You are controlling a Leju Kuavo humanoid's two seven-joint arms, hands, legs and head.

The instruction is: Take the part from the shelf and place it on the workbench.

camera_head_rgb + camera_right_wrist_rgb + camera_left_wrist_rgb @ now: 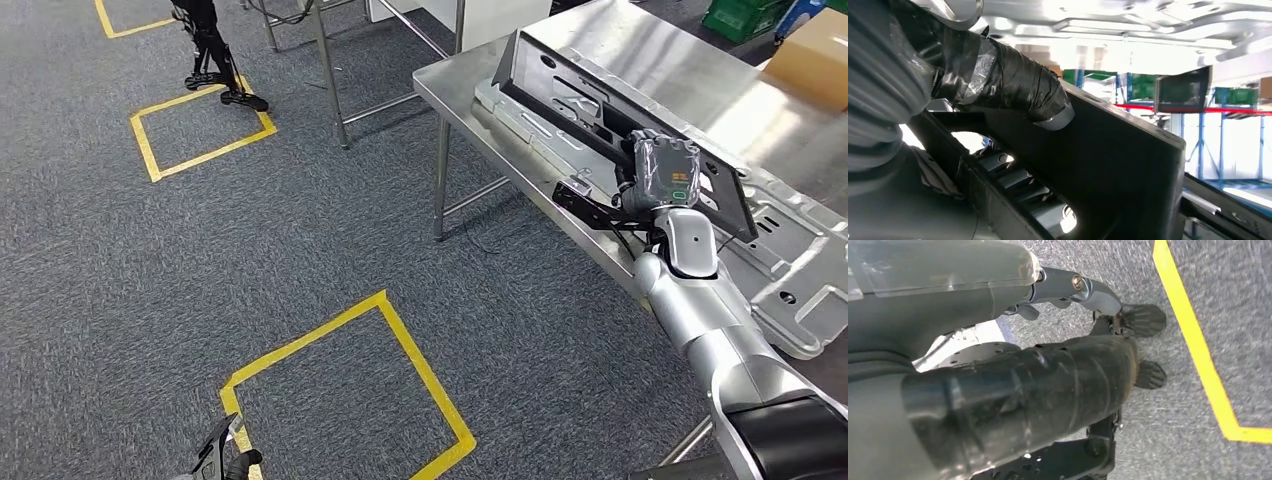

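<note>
1. Right hand (664, 172) grips the black part (600, 105) by its long edge, thumb (1013, 82) over the face, fingers tucked beneath.
2. Tilted, the part rests over a grey stamped panel (800, 270) on the steel workbench (690, 70).
3. Left hand (225, 458) is cut off low over the carpet (150, 280); its fingers are apart.

1 black part (600, 110), 1 silver panel (800, 260), 1 workbench (690, 70), 1 box (815, 55).

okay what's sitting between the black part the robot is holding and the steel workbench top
In the head view, a silver stamped metal panel lies flat on the workbench, under the black part held by the right robot hand.
</note>
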